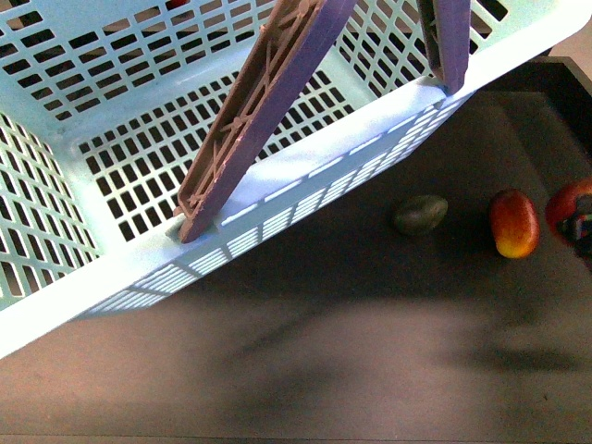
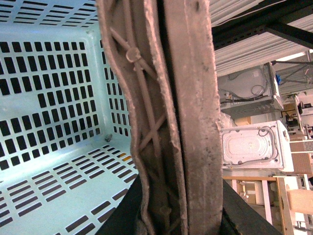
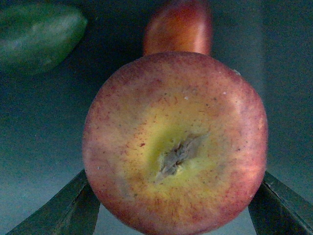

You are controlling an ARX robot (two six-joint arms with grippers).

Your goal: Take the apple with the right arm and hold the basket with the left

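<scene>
You have the right gripper (image 3: 174,198) closed on the apple (image 3: 175,144), one finger against each side. The apple is well right of the basket (image 1: 305,199), beyond the green fruit (image 1: 421,214) and the red-yellow fruit (image 1: 514,223). Your left gripper (image 2: 181,218) clamps the basket's handle (image 2: 166,98).

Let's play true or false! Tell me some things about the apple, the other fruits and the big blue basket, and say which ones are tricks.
1. The apple sits between the fingers of the right gripper. True.
2. The apple is inside the basket. False: it is outside the basket, held above the dark table, near its right side.
3. The green fruit lies on the table between the basket and the red-yellow fruit. True.
4. The basket's handles are folded down flat. False: they stand up, raised above the rim.
</scene>
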